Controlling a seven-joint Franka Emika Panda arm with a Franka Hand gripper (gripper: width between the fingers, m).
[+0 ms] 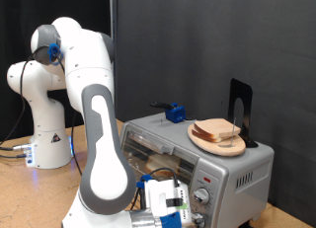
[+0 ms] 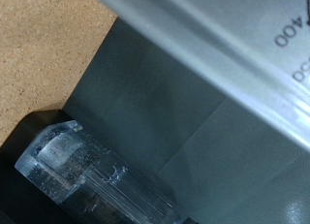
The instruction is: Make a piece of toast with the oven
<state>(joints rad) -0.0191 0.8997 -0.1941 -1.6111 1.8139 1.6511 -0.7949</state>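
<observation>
The boxy silver metal toaster oven (image 1: 197, 154) stands on the light brown wooden table (image 1: 30, 193), with its glass door toward the exterior view's bottom and two round knobs (image 1: 202, 196) visible at its front. On its flat top rests one round wooden plate (image 1: 218, 140) carrying a small stack of pale bread slices (image 1: 219, 131); two slices are in the stack. Beside the plate sit one small blue block (image 1: 176, 114) and one black upright bracket (image 1: 241, 112). The white arm (image 1: 99, 139) bends down in front of the oven and hides much of the door. The tool (image 1: 170, 206) hangs low at the oven's front, just beside the knobs; whether its fingers are spread or pressed together cannot be told. In the wrist view one clear plastic fingertip (image 2: 73, 156) shows near the oven's grey face (image 2: 184, 108) and dial numbers. A single loose slice cannot be made out.
</observation>
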